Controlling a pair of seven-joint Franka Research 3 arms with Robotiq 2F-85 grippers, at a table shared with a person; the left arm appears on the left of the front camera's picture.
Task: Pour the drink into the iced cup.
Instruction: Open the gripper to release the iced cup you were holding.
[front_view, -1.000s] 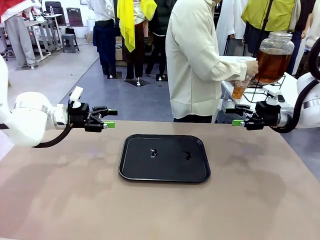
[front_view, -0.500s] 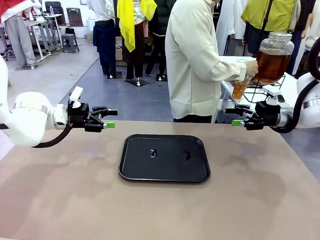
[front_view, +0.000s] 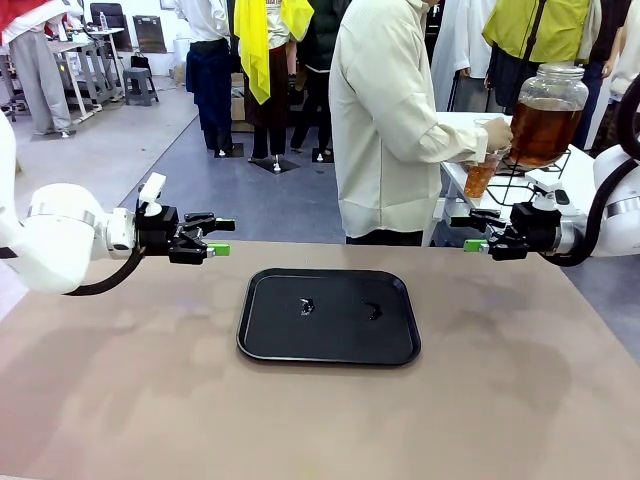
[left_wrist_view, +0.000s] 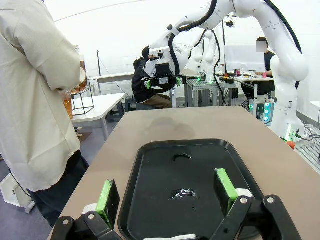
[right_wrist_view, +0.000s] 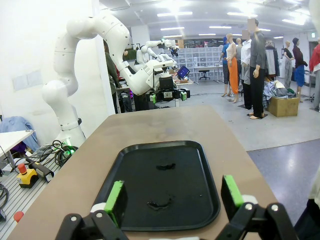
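Note:
The drink (front_view: 545, 125), an amber-brown liquid, fills a large glass jar with a metal lid on a white side table at the far right. A person in a cream shirt holds a clear cup (front_view: 481, 176) below the jar, one hand (front_view: 497, 133) at its front. The cup has amber liquid in it; ice cannot be made out. The same cup (left_wrist_view: 67, 102) peeks out by the person's side in the left wrist view. My left gripper (front_view: 215, 237) (left_wrist_view: 166, 190) hangs open over the table's left side. My right gripper (front_view: 470, 233) (right_wrist_view: 173, 193) is open at the right, below the cup.
A black tray (front_view: 280, 340) (left_wrist_view: 150, 175) (right_wrist_view: 135, 175) lies in the middle of the brown table with two small wet spots on it. The jar sits on a black wire stand (front_view: 520, 185). Clothed mannequins stand farther back on the floor.
The person's hand at the jar has shifted slightly to the left. Both arms are still.

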